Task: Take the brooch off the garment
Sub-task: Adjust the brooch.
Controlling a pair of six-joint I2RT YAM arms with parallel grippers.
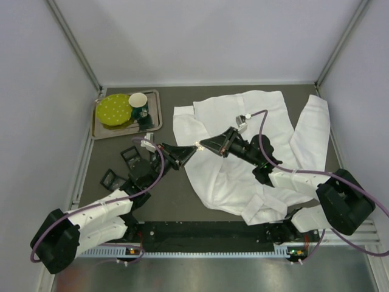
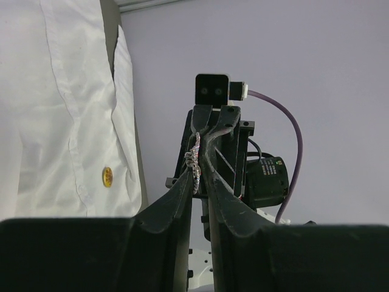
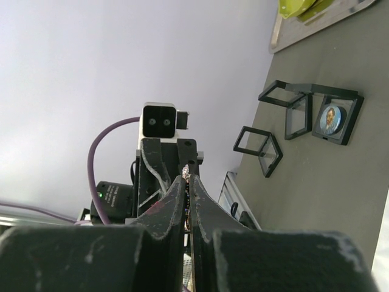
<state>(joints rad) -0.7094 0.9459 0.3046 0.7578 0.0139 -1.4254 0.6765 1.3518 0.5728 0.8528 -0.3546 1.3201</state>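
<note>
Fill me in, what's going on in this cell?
The left claw and right claw meet tip to tip above the left edge of the white shirt, the right pinched on the small brooch, the left closing around it. In the left wrist view the brooch looks clear of the cloth, so this reads as a handover between arms.

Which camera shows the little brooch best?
The left wrist view: the brooch shows edge-on, sparkling, pinched in the right claw. The top view gives only a tiny glint; the right wrist view, a sliver inside the right claw.
</note>
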